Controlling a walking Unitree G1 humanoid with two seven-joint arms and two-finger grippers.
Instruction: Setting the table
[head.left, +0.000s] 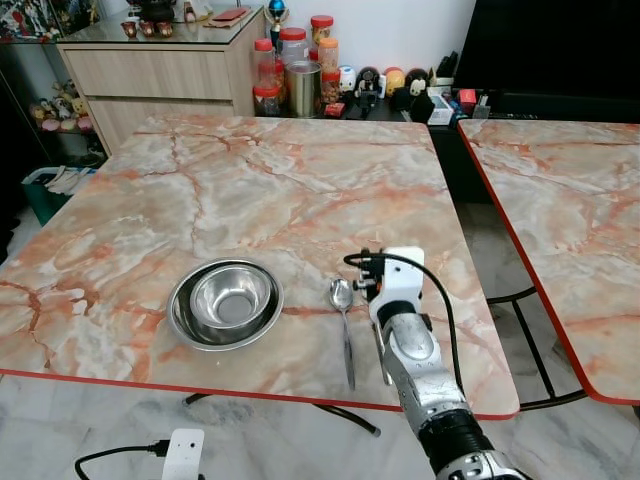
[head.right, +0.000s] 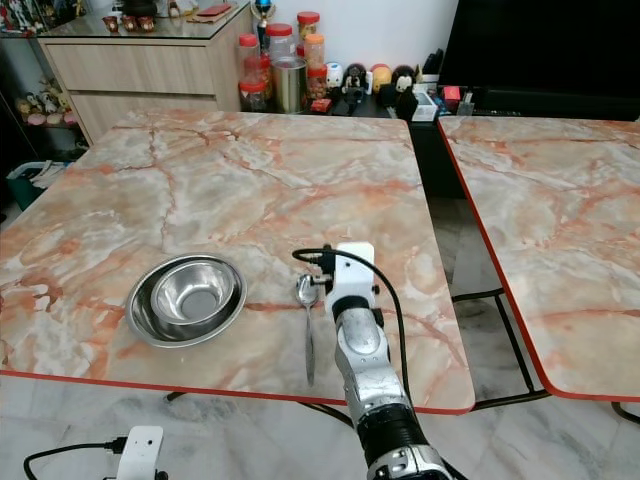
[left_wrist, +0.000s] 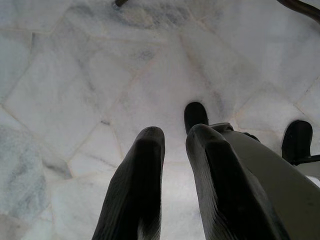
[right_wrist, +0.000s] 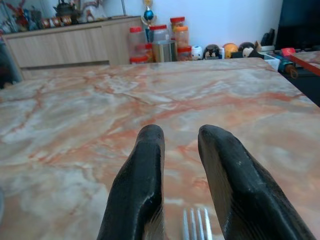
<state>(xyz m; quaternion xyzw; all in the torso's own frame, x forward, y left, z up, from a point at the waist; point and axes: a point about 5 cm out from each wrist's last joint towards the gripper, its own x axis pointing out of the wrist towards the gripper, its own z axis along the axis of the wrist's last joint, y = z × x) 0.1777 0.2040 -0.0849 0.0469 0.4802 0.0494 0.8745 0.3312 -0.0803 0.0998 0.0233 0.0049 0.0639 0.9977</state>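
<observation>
A marble-patterned table with a red rim was seen carrying everything, and near its front edge a steel bowl sat nested in a second, wider one. Just beside the bowl lay a spoon, handle pointing to the front edge. The right gripper was held low over the table beyond the spoon, fingers narrowly parted with fork tines glimpsed between them near their base; whether the fork was gripped or merely lying there could not be told. The fork was judged light, stiff and slippery, best pinched across mid-handle. The left gripper was hanging over the floor, fingers narrowly apart, empty.
</observation>
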